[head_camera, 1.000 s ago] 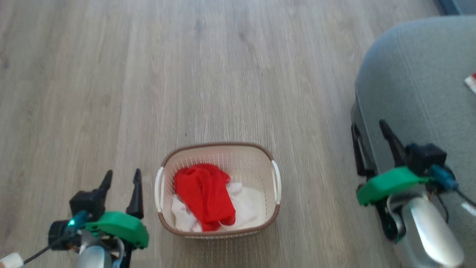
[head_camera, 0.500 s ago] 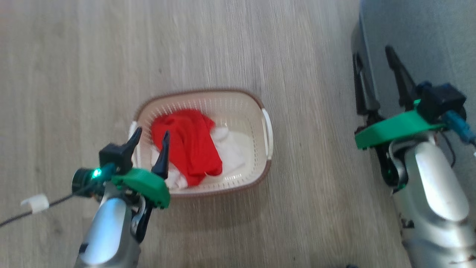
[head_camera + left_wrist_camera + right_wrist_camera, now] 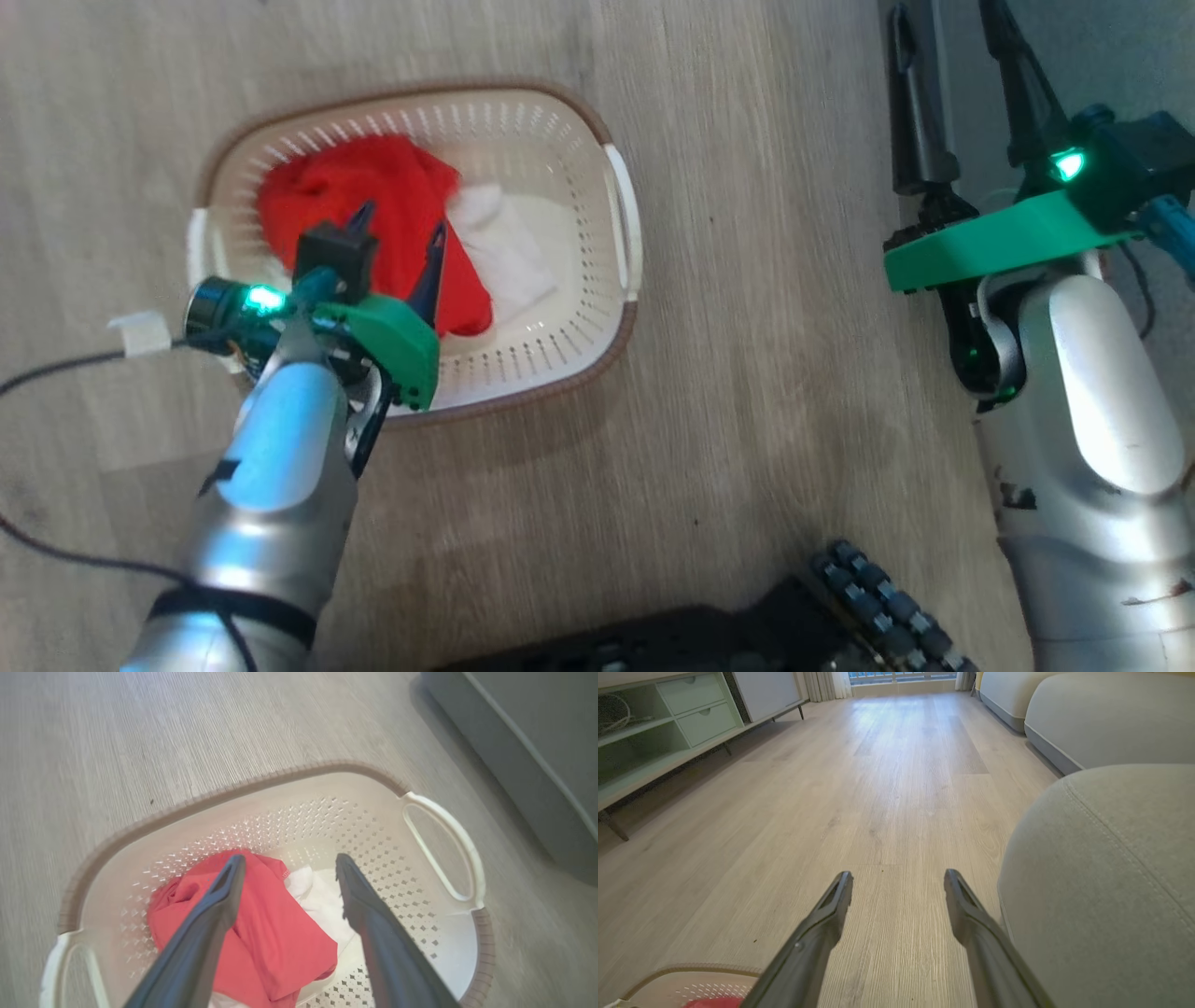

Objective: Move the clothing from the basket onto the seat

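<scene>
Left wrist view: your left claw — released — hovers over the clothing in the basket, red heap slightly leftward; your right claw, also released, is well apart.

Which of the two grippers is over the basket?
The left gripper: its open fingers point down at the red clothing inside the basket. The right gripper, also open, is off beside the grey seat.

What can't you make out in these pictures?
Head view: the left gripper covers part of the clothing; whether they touch is unclear.
Left wrist view: the clothing hides much of the basket floor; garment count unclear.
Head view: bottom edge cuts off a dark ridged object.
</scene>
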### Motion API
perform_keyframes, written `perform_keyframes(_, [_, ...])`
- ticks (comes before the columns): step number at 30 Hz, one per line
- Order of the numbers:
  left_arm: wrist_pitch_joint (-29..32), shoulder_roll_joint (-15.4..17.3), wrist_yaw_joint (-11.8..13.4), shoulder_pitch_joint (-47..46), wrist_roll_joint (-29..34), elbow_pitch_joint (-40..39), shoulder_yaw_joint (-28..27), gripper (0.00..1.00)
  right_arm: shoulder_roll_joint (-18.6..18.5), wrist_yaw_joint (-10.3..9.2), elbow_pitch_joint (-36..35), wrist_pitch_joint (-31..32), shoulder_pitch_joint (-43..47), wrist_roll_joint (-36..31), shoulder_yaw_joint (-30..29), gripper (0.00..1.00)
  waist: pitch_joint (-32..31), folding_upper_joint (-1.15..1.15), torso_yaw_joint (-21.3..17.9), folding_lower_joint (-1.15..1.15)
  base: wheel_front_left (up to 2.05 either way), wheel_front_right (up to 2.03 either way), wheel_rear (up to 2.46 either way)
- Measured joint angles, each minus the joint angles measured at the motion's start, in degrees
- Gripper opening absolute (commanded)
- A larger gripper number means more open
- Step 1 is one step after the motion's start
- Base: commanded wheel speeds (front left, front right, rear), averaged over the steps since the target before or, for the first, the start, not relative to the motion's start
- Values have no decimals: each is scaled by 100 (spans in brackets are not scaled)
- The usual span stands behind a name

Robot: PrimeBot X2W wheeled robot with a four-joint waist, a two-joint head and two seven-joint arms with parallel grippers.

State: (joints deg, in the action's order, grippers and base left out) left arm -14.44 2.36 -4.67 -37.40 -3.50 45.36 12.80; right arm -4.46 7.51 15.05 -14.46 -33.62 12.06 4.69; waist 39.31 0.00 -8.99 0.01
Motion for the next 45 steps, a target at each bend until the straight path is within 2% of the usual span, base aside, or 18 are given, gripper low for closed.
perform_keyframes(7, [0, 189, 278, -801, 410, 1184, 232, 100, 60, 0, -89, -1, -166, 13, 98, 100, 559, 0, -295, -1, 0, 0, 0])
perform_keyframes(15, [207, 470, 800, -1844, 814, 2224, 486, 100, 79, 0, -176, -1, -320, 266, 168, 100, 1020, 0, -614, 0, 0, 0, 0])
perform_keyframes(23, [600, 734, 1066, -2136, 1161, 2699, 851, 100, 85, 0, -254, -1, -349, 476, 205, 100, 1322, 0, -792, -1, 0, 0, 0])
perform_keyframes(27, [811, 805, 1141, -2323, 1488, 2772, 1212, 100, 87, 0, -265, -1, -349, 548, 226, 100, 1389, 0, -812, -1, 0, 0, 0])
perform_keyframes(30, [1053, 889, 1102, -2463, 1960, 2805, 1722, 100, 87, 0, -274, -1, -352, 571, 274, 100, 1417, 0, -818, -1, 0, 0, 0])
perform_keyframes(33, [1367, 932, 920, -2582, 2440, 2831, 2226, 100, 90, 0, -286, -1, -354, 626, 297, 100, 1437, 0, -819, -2, 0, 0, 0])
perform_keyframes(37, [1523, 990, 775, -2631, 2674, 2842, 2532, 100, 90, 0, -307, -1, -358, 627, 307, 100, 1468, 0, -817, -2, 0, 0, 0])
perform_keyframes(45, [1748, 1437, 432, -2771, 3030, 2887, 3022, 100, 91, 0, -408, -2, -453, 737, 389, 100, 1615, 0, -906, -1, 0, 0, 0])
